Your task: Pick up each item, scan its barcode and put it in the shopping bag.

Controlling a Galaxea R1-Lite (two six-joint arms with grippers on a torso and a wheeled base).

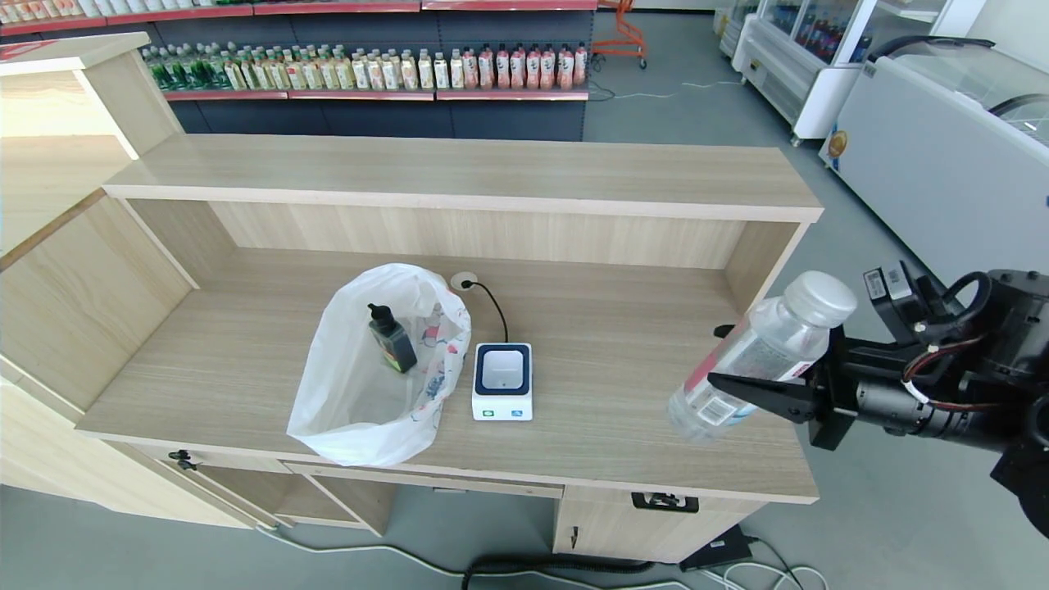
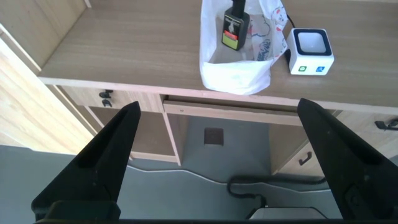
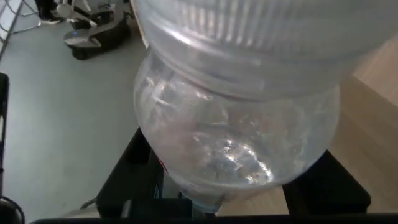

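My right gripper is shut on a clear plastic water bottle with a white cap and a red-and-white label, held tilted above the right end of the wooden counter. In the right wrist view the bottle sits between the dark fingers. A white shopping bag stands open at the counter's left-centre with a dark pump bottle inside. The white barcode scanner sits just right of the bag. My left gripper hangs open above and in front of the counter's front edge, with the bag and scanner beyond it.
A black cable runs from the scanner to a grommet at the back. A raised shelf walls the counter's rear and sides. Drawers lie under the front edge. Store shelves of bottles and freezers stand behind.
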